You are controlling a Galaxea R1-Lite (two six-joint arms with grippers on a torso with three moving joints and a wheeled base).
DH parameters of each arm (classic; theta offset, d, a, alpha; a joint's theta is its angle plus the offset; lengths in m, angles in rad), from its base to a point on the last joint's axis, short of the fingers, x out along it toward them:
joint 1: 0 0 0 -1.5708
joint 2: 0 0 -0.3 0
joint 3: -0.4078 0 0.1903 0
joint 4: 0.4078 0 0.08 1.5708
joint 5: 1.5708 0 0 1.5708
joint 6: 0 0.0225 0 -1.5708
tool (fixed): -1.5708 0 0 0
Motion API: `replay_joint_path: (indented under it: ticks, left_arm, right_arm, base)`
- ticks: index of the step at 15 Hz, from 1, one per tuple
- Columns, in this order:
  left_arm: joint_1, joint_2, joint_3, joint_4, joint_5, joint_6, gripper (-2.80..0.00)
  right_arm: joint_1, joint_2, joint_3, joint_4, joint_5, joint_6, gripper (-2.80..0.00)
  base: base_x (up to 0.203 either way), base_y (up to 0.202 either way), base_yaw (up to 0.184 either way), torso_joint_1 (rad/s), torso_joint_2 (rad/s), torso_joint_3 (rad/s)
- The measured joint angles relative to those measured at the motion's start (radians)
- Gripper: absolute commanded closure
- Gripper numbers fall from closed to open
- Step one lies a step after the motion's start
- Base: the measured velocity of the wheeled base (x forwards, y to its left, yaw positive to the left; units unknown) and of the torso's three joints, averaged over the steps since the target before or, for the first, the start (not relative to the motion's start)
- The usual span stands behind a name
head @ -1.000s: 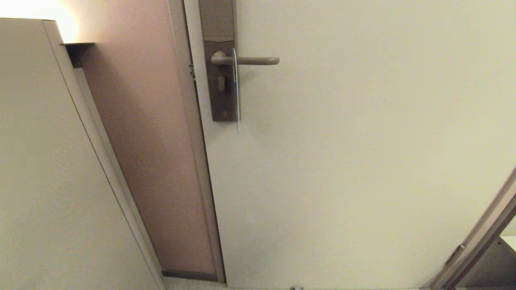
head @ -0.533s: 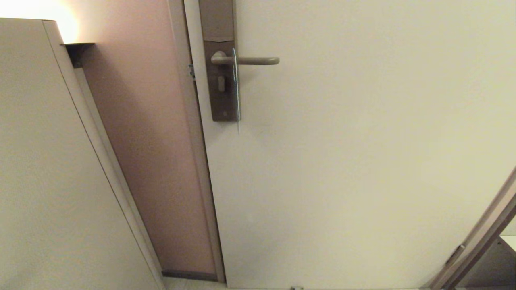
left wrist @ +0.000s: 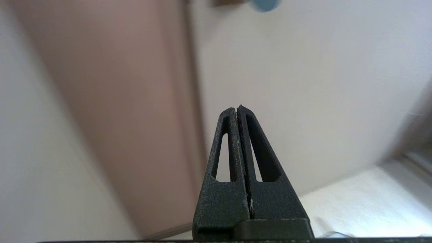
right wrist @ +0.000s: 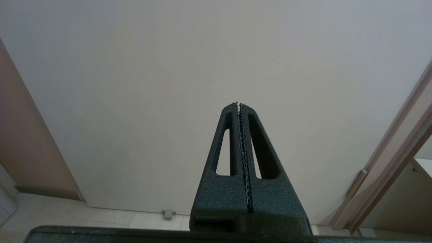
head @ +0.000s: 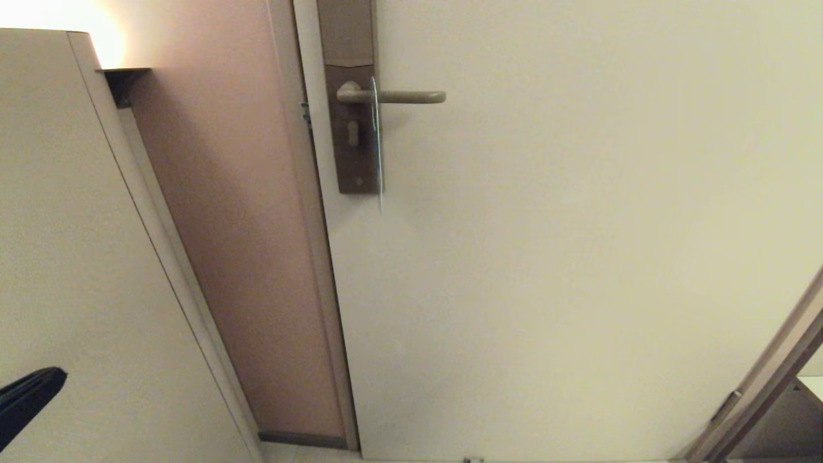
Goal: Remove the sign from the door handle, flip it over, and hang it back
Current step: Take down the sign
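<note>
The sign [head: 377,145] hangs edge-on from the door handle [head: 395,97], a thin pale line running down past the brown backplate [head: 350,128]. A blue-grey rounded end of the sign [left wrist: 265,4] shows at the edge of the left wrist view. My left gripper [head: 54,374] pokes in at the lower left of the head view, far below the handle; its fingers [left wrist: 237,109] are shut and hold nothing. My right gripper [right wrist: 238,104] is shut and empty, low in front of the door, out of the head view.
The cream door [head: 578,257] fills the middle and right. Left of it run a pinkish wall strip [head: 238,225] and a pale panel [head: 77,257]. A door frame [head: 765,379] slants at the lower right. A doorstop [right wrist: 167,214] sits on the tiled floor.
The left gripper's tip has come into the head view at the lower left; it was not there before. The sign and handle have not moved.
</note>
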Motion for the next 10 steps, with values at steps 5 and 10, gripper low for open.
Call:
replay_joint_path:
  ticks: [5, 10]
  left_arm:
    - [-0.095, 0.26, -0.021, -0.185, -0.012, -0.015, 0.0]
    - [-0.112, 0.567, -0.091, -0.48, -0.016, -0.008, 0.0]
  right_arm:
    - [0.0, 0.0, 0.0, 0.0, 0.0, 0.0, 0.0]
    - [0.0, 0.0, 0.0, 0.0, 0.0, 0.0, 0.0]
  base:
    - [0.0, 0.0, 0.0, 0.0, 0.0, 0.0]
    - [0.0, 0.0, 0.0, 0.0, 0.0, 0.0]
